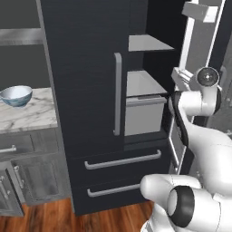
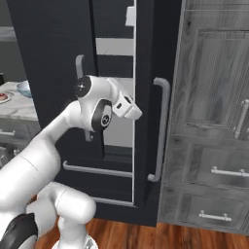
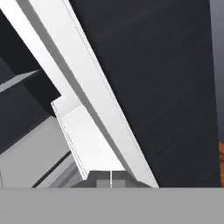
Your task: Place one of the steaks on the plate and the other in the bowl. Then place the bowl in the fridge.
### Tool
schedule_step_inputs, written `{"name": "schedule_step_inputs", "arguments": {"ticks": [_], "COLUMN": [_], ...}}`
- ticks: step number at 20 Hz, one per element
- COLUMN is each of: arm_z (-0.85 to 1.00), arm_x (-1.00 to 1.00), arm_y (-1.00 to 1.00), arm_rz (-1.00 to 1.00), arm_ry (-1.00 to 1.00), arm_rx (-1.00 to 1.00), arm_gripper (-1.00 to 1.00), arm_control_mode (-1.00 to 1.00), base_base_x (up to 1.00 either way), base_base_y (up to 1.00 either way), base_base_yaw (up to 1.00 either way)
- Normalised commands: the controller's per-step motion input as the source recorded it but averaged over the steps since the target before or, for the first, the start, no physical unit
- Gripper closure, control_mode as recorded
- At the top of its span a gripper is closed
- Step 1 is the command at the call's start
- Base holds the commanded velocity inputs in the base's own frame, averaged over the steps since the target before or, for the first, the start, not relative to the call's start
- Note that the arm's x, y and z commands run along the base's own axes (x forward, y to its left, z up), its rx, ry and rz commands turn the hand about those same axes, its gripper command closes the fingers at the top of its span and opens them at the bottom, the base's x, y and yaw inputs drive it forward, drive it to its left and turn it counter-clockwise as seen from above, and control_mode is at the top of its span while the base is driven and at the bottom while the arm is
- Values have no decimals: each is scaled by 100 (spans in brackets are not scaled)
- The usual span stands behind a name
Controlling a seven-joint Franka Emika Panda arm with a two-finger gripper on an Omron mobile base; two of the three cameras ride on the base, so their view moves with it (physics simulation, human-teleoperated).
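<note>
We have the fridge (image 1: 86, 90) partly opened: its right door (image 2: 148, 97) is swung outward, and grey shelves (image 1: 147, 43) and a drawer bin (image 1: 144, 115) show inside. Our gripper (image 3: 110, 179) sits right at the white inner edge of that door, fingertips pressed together and holding nothing. The bowl (image 1: 16, 95) rests on the marble counter (image 1: 31, 115) well to the left of the fridge, apart from the arm; we cannot tell from here whether a steak lies in it. To do this step well, we judge the door should be pushed wider with steady sideways pressure along its edge, until the shelf opening is fully clear for the bowl.
</note>
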Motion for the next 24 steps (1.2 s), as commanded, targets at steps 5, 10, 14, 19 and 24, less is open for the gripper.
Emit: {"name": "schedule_step_inputs", "arguments": {"ticks": [5, 10, 14, 19, 24], "arm_z": [-28, -12, 63, 81, 100], "arm_x": [-5, 36, -100, -100, -100], "arm_y": [-100, -86, 0, 31, 57], "arm_rz": [3, 4, 6, 6, 15], "arm_ry": [-12, -3, -16, -18, 4], "arm_rx": [16, 14, 12, 0, -1], "arm_gripper": [100, 100, 100, 100, 100], "arm_control_mode": [-100, -100, -100, -100, -100], "base_base_x": [0, 0, 0, 0, 0], "base_base_y": [0, 0, 0, 0, 0], "base_base_yaw": [0, 0, 0, 0, 0]}}
